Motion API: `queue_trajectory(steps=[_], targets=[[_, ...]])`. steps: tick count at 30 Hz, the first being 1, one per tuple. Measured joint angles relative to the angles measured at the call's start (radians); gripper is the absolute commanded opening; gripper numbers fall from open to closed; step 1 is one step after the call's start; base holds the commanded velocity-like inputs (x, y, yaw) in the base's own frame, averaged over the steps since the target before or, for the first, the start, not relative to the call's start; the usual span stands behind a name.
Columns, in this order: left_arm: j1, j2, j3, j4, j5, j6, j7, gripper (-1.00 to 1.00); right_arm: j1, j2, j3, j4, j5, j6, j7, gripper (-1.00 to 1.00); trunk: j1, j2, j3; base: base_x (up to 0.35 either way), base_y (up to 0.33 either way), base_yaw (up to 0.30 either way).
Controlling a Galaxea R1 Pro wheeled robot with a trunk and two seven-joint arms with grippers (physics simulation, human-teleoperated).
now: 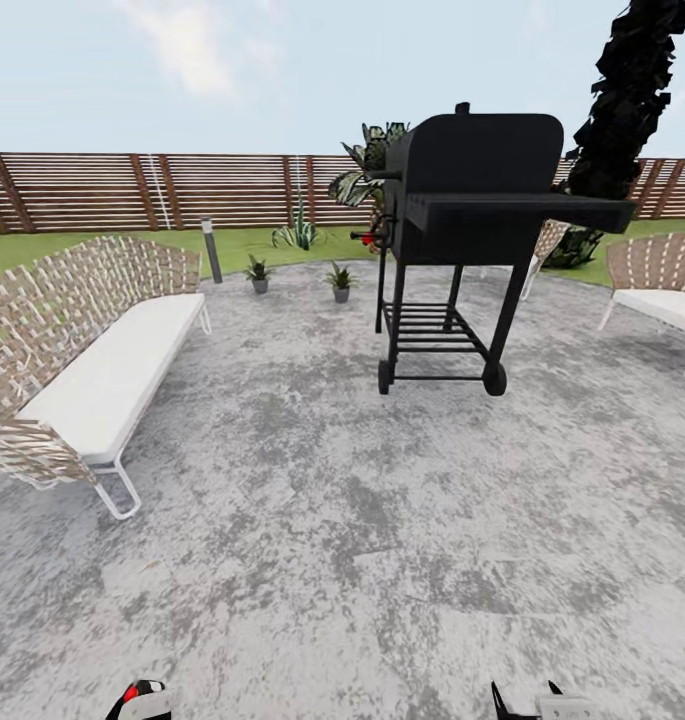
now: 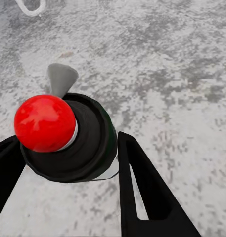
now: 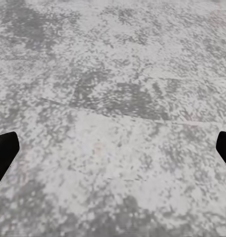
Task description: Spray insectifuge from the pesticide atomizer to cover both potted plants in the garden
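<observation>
The pesticide atomizer (image 2: 68, 143), a dark bottle with a round red tip and a pale trigger, sits between the black fingers (image 2: 142, 187) of my left gripper (image 2: 68, 163), which is shut on it. In the head view its red tip (image 1: 130, 692) peeks up at the bottom edge, left of centre. My right gripper (image 3: 113, 148) is open over bare stone, its fingertips far apart; it pokes in at the bottom right of the head view (image 1: 527, 703). Two potted plants (image 1: 259, 272) (image 1: 340, 281) stand far ahead at the patio's back edge, left of the grill.
A black wheeled grill (image 1: 472, 220) stands ahead, right of centre. A woven sofa with a white cushion (image 1: 102, 360) lines the left, and a chair (image 1: 662, 290) the right. A grey bollard lamp (image 1: 211, 250), an agave (image 1: 300, 235) and the wooden fence (image 1: 102, 190) lie behind.
</observation>
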Motion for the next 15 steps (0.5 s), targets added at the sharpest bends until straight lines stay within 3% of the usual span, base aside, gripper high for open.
queue_trajectory(steps=[8,15], targets=[[0.000,0.000,0.000,0.000,0.000,0.000,0.000,-1.00,0.000,-0.002,0.000,0.000,0.000,0.000,-0.001,1.00,0.000,0.000,0.000,0.335,0.019,0.001],[0.000,0.000,0.000,0.000,0.000,0.000,0.000,-1.00,0.000,-0.001,0.001,0.000,0.000,0.000,-0.001,1.00,0.000,0.000,0.000,0.315,0.163,0.000]])
